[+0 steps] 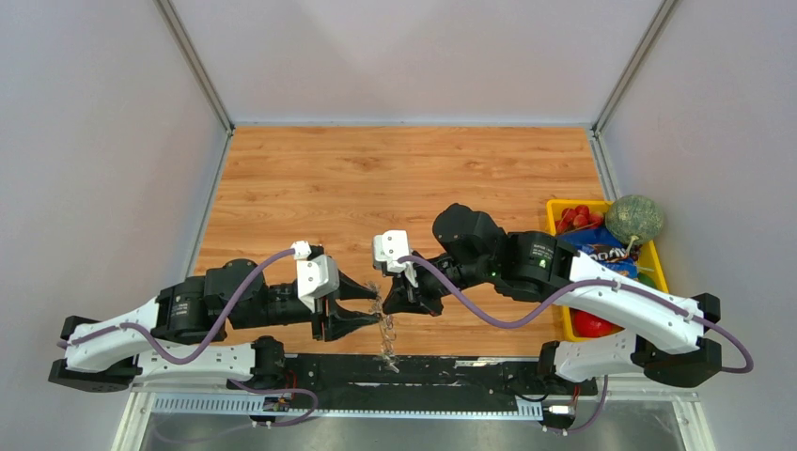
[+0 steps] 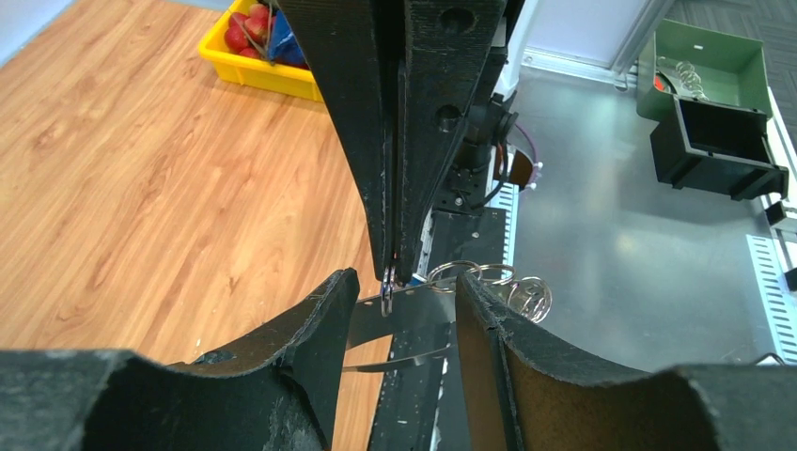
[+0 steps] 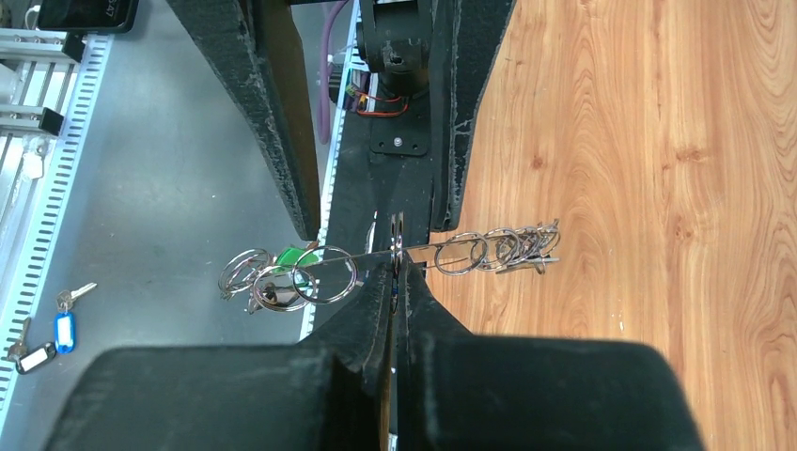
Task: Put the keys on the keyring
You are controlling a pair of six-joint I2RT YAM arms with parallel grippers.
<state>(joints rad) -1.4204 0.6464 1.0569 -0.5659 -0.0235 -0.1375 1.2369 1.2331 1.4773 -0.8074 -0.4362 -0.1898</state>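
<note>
Wood-grain surface (image 1: 404, 183) filled the middle of the overhead view, with pale walls around it and a grey metal ledge (image 3: 169, 216) along its near edge. My two arms met low in the centre of that view.

My right tool (image 3: 397, 258) was pressed together, pinching a small ring that stood edge-on at the middle of a thin silvery strip that ran almost level across the middle of the right wrist view. Small split rings hung on it in two bunches. One bunch, left of the pinch, carried a green tag (image 3: 296, 256). The other, to the right, carried the keys (image 3: 526, 258) over the wood. My left tool (image 2: 406, 291) was spread, both fingers on the same side of the strip; I could not tell whether either finger touched it.

Two more keys lay on the grey metal at the lower left of the right wrist view, one with a blue tag (image 3: 64, 331), one with a white tag (image 3: 38, 357).

At the right edge of the overhead view stood a yellow bin (image 1: 663, 272) holding red strawberries (image 1: 578, 218), a green netted ball (image 1: 634, 218) and a blue packet (image 1: 601, 252); its white lettering was too small for me to read. At the upper right of the left wrist view sat a green bin (image 2: 724, 47) with a few silvery rings (image 2: 681, 75) inside, and just in front of it an open black box (image 2: 719, 141).
</note>
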